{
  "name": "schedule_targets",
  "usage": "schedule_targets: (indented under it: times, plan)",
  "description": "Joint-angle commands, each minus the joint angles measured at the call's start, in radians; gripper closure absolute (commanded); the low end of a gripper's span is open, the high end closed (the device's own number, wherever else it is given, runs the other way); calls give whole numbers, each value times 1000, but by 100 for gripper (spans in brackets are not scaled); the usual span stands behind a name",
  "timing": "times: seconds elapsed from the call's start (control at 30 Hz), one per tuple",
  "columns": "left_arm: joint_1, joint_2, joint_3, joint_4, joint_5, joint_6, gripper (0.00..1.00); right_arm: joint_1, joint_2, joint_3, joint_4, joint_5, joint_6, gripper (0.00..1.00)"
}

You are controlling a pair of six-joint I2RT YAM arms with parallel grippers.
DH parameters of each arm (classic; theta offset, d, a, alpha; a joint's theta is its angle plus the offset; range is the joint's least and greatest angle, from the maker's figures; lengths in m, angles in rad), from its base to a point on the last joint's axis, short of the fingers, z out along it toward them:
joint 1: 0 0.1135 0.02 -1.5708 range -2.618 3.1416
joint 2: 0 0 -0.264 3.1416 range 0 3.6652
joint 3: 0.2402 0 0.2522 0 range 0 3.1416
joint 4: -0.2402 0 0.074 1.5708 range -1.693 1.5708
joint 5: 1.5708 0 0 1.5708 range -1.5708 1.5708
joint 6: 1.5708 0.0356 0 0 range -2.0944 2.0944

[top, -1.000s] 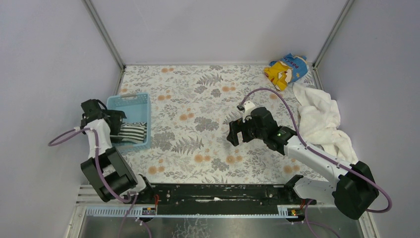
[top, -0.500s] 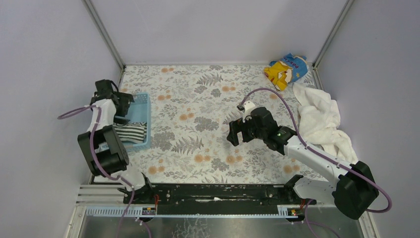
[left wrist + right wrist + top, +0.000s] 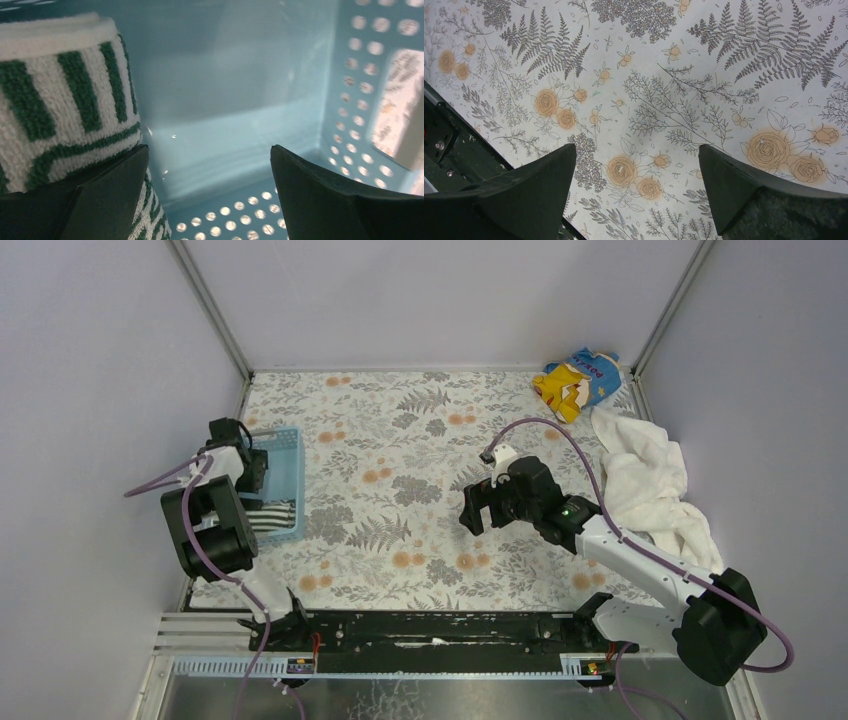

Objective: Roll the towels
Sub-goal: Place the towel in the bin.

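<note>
The small striped towel lies rolled in the near half of the blue basket. In the left wrist view its dark-striped roll lies against my left finger, outside the jaws. My left gripper stands open inside the basket with only the basket floor between its fingers. The large white towel lies crumpled at the table's right edge. My right gripper hangs open over the flowered tablecloth at mid-table, holding nothing.
A yellow-and-blue printed cloth lies bunched in the far right corner. Grey walls close in the table on the left, back and right. The black rail with both arm bases runs along the near edge.
My left arm has lowered its gripper into the basket, right beside the striped towel. The right arm has stayed put.
</note>
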Motion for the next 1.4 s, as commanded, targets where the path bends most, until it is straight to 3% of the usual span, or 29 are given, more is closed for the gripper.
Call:
schedule_targets:
  times: [0.0, 0.2, 0.43, 0.7, 1.07, 1.27, 1.37]
  plan:
    - [31, -34, -91, -7, -75, -64, 8, 5, -26, 0, 15, 9, -8, 0]
    - [64, -130, -162, 3, -70, -104, 8, 5, -39, -8, 15, 12, -7, 0]
    - [69, -127, -82, -30, -35, -25, 7, 5, -43, 5, 19, 48, -8, 1]
    - [38, -236, -45, -81, -16, 121, 0, 5, -34, 75, -47, 238, -6, 0]
    - [-231, -430, 22, -99, 84, 514, 0, -6, 66, 154, -229, 808, 68, 1]
    - [-349, -521, -29, -32, 198, 631, 0, -111, 120, 178, -259, 929, 121, 1]
    - [-440, -543, -44, -26, 185, 665, 0, -204, 160, 202, -274, 967, 158, 1]
